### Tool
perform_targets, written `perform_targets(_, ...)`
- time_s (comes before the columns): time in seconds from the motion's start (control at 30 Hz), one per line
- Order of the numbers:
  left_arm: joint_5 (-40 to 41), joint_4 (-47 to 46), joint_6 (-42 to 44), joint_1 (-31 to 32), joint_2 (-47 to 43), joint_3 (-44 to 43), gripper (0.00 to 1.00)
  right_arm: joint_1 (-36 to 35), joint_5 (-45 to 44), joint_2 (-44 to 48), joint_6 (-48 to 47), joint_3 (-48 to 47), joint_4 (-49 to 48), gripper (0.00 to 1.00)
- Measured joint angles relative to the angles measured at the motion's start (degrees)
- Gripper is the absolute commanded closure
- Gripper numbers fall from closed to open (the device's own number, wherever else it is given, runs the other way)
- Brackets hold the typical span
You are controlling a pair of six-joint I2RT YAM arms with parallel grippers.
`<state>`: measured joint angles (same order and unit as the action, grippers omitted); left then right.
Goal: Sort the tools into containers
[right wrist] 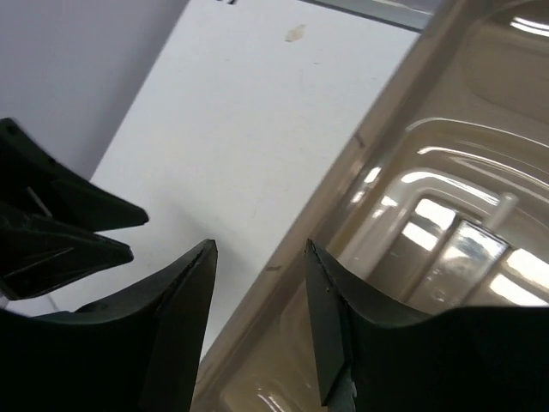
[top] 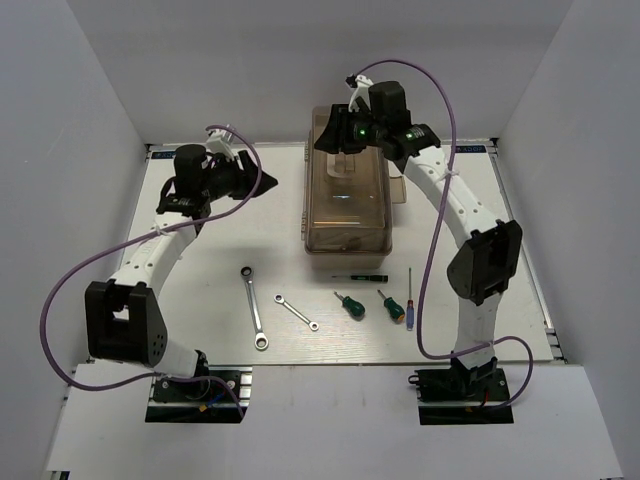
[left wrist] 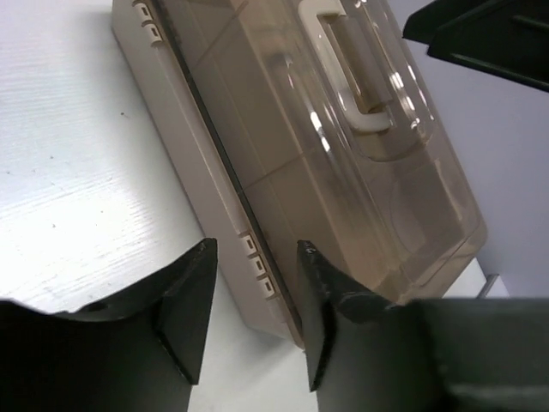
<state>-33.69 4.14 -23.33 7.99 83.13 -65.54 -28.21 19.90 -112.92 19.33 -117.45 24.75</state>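
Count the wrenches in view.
2. The long wrench lies in front of the toolbox, to its left; the short wrench lies just right of the long one. The toolbox's tinted lid may hide others.

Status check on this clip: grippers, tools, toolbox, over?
Left gripper open, empty, beside translucent brown-lidded beige toolbox. Right gripper open, empty, over its far end. Lid shut, in the way. Unsorted on white table: long silver wrench through thin blue-handled screwdriver.

Left arm [top: 150, 256] folded at the elbow, wrist pointing right. Left gripper [left wrist: 255, 249] jaws parted, nothing between them. Right arm [top: 455, 205] stretched far forward, wrist angled left and down. Right gripper [right wrist: 257, 249] jaws parted, empty.
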Motion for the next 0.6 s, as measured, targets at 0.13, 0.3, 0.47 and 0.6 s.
perform_targets(0.13,-1.9,-1.2,-0.2,0.0,2.1,-0.3,0.59,-0.5,-6.1,-0.5,0.6,-0.1,2.0,0.48)
perform_targets(0.3,-3.7,-2.2,-0.4,0.0,3.9,-0.7,0.36,-1.0,-11.0,-2.4,1.5,-0.1,3.0,0.47)
perform_targets(0.47,-4.6,-2.9,-0.6,0.0,4.2,-1.6,0.31,-2.0,-14.6,-3.5,1.7,-0.1,4.5,0.47)
perform_targets(0.6,-5.3,-3.4,-0.6,0.0,4.2,-2.0,0.30,-2.6,-17.0,-3.7,2.1,-0.1,5.5,0.44)
